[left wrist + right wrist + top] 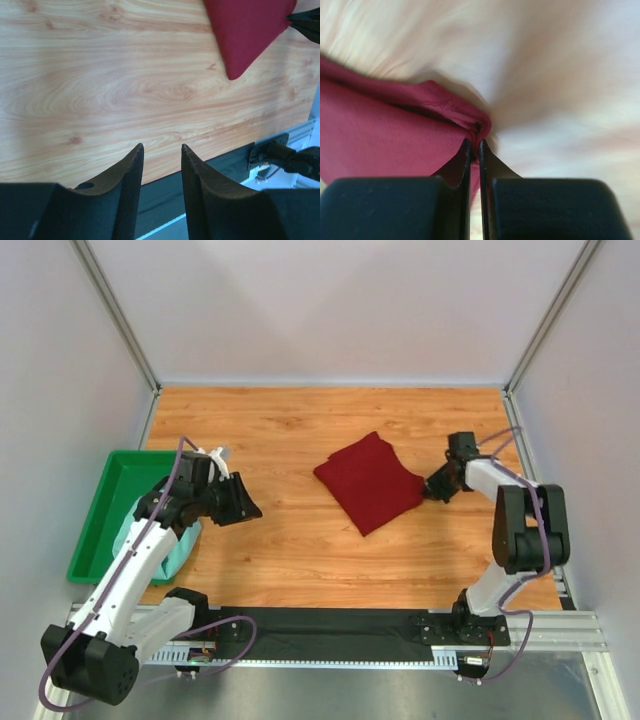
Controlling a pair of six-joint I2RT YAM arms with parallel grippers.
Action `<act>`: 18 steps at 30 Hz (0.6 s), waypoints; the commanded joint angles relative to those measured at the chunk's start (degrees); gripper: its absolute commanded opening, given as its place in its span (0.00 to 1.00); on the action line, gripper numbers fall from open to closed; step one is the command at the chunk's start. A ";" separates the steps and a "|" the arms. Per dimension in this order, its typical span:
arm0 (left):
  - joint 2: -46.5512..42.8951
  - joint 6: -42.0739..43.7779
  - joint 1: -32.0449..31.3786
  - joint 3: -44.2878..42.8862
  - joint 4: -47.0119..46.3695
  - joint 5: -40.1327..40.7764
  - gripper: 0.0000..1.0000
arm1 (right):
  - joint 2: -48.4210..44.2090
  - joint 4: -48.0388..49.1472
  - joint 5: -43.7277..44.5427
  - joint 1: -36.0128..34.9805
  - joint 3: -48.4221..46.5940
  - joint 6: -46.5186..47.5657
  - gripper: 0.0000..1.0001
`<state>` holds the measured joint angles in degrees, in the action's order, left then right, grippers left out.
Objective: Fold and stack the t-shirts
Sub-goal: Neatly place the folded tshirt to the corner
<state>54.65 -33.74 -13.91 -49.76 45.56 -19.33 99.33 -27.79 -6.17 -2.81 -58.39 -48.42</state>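
Wood-grain surface [300, 560] carries one folded maroon t-shirt [370, 480], corner at the right end effector [432, 490]; green tray [90, 518] outboard of the left end effector [240, 508].

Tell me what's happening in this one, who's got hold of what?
The right gripper is shut on a corner of the folded maroon t-shirt, which lies on the wooden table. The left gripper hovers open over bare table, holding nothing. The pale mint t-shirt sits in the green tray, partly hidden under the left arm, so the two are not yet stacked.

Wood-grain table [300, 560], pale walls [330, 310]
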 commanded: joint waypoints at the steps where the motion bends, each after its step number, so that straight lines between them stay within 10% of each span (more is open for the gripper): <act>1: -0.34 0.95 -2.08 -0.34 -3.81 -3.60 0.43 | -8.70 -3.13 12.93 7.89 6.86 -8.44 0.00; 18: 5.20 3.76 -2.26 0.28 -8.74 -10.99 0.43 | -30.68 -18.35 19.36 45.05 16.73 9.12 0.00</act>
<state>59.37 -31.68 -16.05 -49.04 39.03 -28.03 71.70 -43.33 10.20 37.21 -42.11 -45.84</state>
